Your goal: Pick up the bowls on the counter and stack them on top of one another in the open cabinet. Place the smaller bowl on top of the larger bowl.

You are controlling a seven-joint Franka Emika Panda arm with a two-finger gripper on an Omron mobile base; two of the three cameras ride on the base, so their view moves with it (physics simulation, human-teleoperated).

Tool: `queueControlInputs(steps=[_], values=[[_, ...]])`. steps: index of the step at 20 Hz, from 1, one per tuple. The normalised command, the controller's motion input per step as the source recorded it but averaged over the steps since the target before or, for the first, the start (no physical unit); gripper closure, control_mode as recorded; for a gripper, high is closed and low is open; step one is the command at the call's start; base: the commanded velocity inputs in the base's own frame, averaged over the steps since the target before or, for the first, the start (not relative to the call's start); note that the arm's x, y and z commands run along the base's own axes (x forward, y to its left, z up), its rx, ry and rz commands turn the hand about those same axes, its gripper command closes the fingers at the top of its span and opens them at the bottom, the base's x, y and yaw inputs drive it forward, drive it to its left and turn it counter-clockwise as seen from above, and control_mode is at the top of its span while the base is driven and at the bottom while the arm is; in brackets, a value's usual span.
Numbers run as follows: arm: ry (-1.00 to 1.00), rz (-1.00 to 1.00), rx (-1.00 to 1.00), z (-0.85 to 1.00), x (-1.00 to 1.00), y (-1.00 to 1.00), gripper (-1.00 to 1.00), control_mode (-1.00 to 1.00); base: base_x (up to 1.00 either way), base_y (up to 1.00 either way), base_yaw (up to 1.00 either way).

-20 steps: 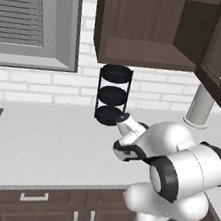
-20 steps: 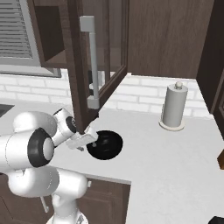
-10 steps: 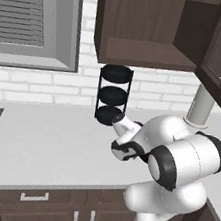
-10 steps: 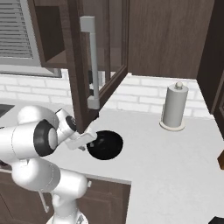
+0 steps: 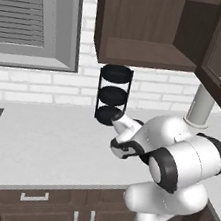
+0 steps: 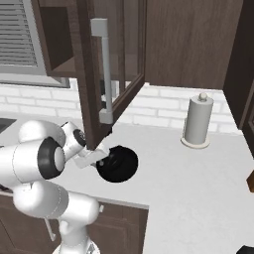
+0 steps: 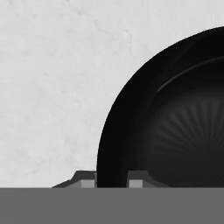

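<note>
Hand [image 7: 113,179] straddles one black bowl's [image 7: 175,118] rim.

Centre frame, a three-tier black wire rack [image 5: 113,95] stands on the light counter [image 5: 42,137] against the white brick wall. Above it, the open cabinet [image 5: 150,30] shows its bare wooden shelf floor. The white arm [image 5: 175,163] fills the lower right, and a grey-framed window [image 5: 36,17] occupies the upper left.

Open counter [image 6: 198,183] stretches right of the bowl [image 6: 119,163]; the glass cabinet door [image 6: 111,64] hangs just above it, upper left.
</note>
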Motion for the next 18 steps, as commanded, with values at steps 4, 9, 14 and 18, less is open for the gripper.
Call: queueControlInputs(steps=[4,9,14,18], values=[[-0.2,0.03,0.0,0.85,-0.19,0.02,1.0,-1.0,0.0,0.0,0.0],[-0.26,0.09,0.0,1.0,-0.24,0.24,1.0,-1.0,0.0,0.0,0.0],[-0.19,0.19,0.0,1.0,-0.22,0.24,1.0,-1.0,0.0,0.0,0.0],[-0.1,0.29,0.0,1.0,-0.19,0.15,1.0,-1.0,0.0,0.0,0.0]])
